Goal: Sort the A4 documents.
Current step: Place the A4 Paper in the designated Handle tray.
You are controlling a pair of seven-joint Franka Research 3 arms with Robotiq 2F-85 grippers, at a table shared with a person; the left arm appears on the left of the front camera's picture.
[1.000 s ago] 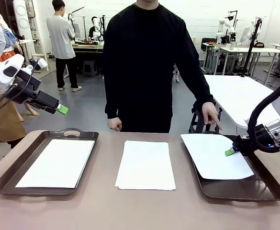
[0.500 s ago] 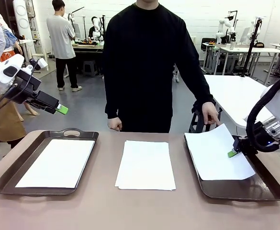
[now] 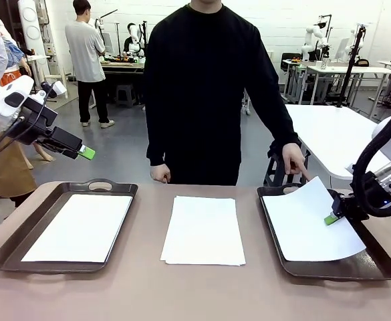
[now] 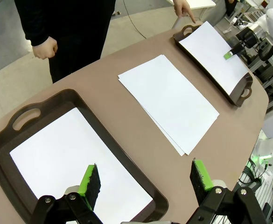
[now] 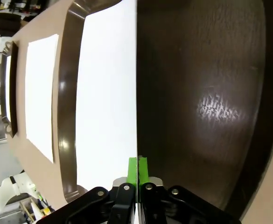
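A stack of A4 documents point(image 3: 204, 229) lies mid-table between two dark brown trays. The left tray point(image 3: 8, 249) holds one white sheet point(image 3: 81, 226). Over the right tray point(image 3: 375, 266), my right gripper point(image 3: 330, 219) is shut on the right edge of another sheet point(image 3: 309, 224), whose far corner curls upward. The right wrist view shows the pads point(image 5: 132, 169) pinched on that sheet point(image 5: 108, 93) above the tray floor point(image 5: 201, 93). My left gripper point(image 3: 86, 153) hangs open, high above the left tray. Its wrist view has the fingers point(image 4: 92, 179) wide apart over the tray sheet point(image 4: 66, 158) and the stack point(image 4: 169, 98).
A person in black stands at the far side. One hand point(image 3: 294, 162) points at the right tray's far end, and the other fist point(image 3: 160, 174) hangs by the table edge. A white table point(image 3: 335, 134) stands beyond on the right. Bare tabletop point(image 3: 195, 294) runs along the near edge.
My right gripper has drawn its sheet to the right and slightly nearer, so more of it lies over the right tray. The left arm and the person's hands have stayed still.
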